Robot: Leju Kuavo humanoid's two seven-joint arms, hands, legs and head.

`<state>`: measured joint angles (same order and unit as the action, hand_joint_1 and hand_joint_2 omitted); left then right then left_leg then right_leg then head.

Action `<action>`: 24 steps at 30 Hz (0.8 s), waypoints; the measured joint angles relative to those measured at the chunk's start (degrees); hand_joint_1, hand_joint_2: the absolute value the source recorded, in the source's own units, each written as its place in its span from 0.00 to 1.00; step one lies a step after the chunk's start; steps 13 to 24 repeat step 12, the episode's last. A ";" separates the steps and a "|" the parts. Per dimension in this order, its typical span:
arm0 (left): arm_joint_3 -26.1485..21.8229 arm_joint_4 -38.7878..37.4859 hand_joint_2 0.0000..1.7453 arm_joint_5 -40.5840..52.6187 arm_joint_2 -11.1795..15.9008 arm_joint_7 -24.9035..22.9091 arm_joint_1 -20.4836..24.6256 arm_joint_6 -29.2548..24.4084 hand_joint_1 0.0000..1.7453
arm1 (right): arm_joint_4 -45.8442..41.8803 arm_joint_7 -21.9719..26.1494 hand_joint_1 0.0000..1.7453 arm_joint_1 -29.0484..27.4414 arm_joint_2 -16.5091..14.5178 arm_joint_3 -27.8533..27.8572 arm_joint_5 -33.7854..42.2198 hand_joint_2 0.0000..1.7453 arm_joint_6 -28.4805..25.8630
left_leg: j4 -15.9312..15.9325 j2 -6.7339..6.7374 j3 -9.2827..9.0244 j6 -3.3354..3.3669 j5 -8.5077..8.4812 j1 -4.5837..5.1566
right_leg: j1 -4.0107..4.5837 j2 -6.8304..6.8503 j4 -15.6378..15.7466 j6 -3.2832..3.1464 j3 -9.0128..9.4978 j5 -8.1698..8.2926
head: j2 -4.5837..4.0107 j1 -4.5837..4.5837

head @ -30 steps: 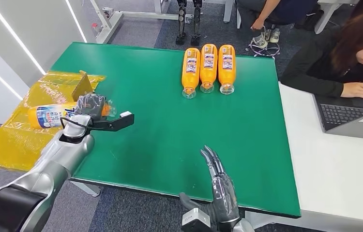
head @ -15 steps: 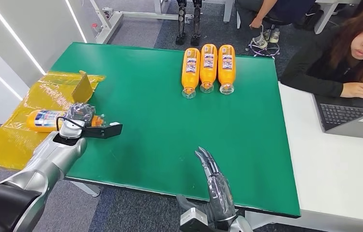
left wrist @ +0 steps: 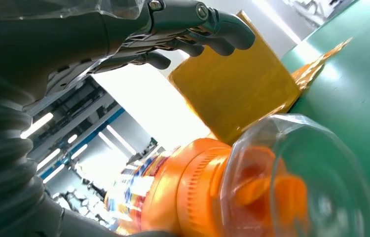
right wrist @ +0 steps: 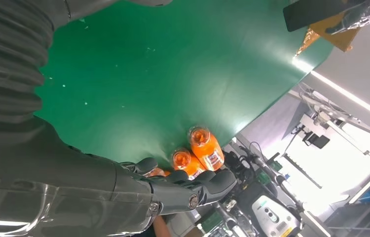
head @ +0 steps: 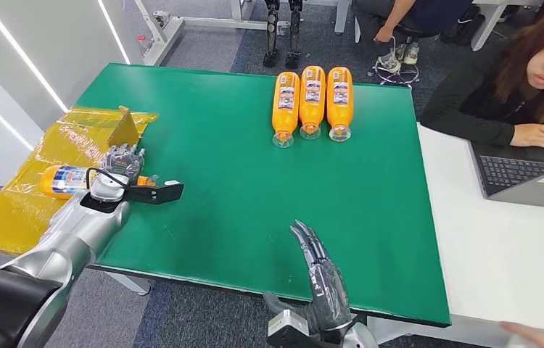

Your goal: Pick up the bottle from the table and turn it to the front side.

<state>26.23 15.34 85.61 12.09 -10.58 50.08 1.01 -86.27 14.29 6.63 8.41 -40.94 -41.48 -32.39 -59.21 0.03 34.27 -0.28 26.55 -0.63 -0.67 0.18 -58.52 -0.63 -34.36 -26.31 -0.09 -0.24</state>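
Observation:
An orange bottle (head: pixel 66 180) with a blue-and-white label lies on its side on yellow plastic at the table's left edge, its clear-capped end (left wrist: pixel 281 187) toward the table. My left hand (head: pixel 120 164) hovers just over that end with its fingers (left wrist: pixel 193 24) spread and lifted off the bottle (left wrist: pixel 193 192); it holds nothing. My right hand (head: pixel 321 279) is open at the table's near edge, fingers stretched forward and empty, also seen in the right wrist view (right wrist: pixel 173 190). Three more orange bottles (head: pixel 312 100) lie side by side at the far edge.
The green table (head: pixel 254 181) spreads between my hands. Crinkled yellow plastic (head: pixel 15 210) and a yellow box (head: pixel 122 129) sit at the left. A person sits at the right by a laptop (head: pixel 530 174) on a white desk; another person's hand (head: pixel 537 335) shows bottom right.
My left hand lowered the bottle to the left onto the yellow plastic, then spread its fingers and let it go. The right hand shifted slightly to the left.

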 joint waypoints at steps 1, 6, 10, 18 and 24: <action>0.00 0.00 1.00 -0.04 -0.18 0.51 0.28 -0.86 0.00 | 0.00 -0.03 0.00 0.01 0.00 0.00 -0.01 1.00 0.04 | 0.00 0.00 0.00 0.00 0.00 0.00 | 0.00 0.00 0.00 0.00 0.00 0.00 | 0.00 0.00; 0.00 0.75 1.00 -0.73 -3.44 5.48 3.99 -11.34 0.00 | -0.03 -0.90 0.00 -0.18 0.00 0.01 -1.10 1.00 0.00 | -0.02 0.01 -0.02 -0.02 -0.01 0.02 | -0.01 -0.01 0.00 0.00 0.03 0.02 | 0.00 -0.02; -0.01 2.34 1.00 -1.74 -5.10 10.00 4.32 -15.26 0.00 | -0.30 -1.72 0.00 -1.17 -0.01 0.33 -2.39 1.00 -0.21 | -0.04 0.03 -0.04 -0.02 -0.01 0.02 | -0.02 -0.04 0.03 -0.01 0.00 0.04 | 0.00 0.01; -0.02 3.94 1.00 -2.66 -5.94 12.70 4.22 -16.12 0.00 | -0.69 -2.16 0.00 -2.00 -0.01 0.78 -3.29 1.00 -0.54 | -0.04 -0.09 -0.02 -0.02 -0.01 0.02 | -0.02 0.09 0.04 -0.01 0.02 0.03 | 0.00 0.01; -0.02 3.94 1.00 -2.66 -5.94 12.70 4.22 -16.12 0.00 | -0.69 -2.16 0.00 -2.00 -0.01 0.78 -3.29 1.00 -0.54 | -0.04 -0.09 -0.02 -0.02 -0.01 0.02 | -0.02 0.09 0.04 -0.01 0.02 0.03 | 0.00 0.01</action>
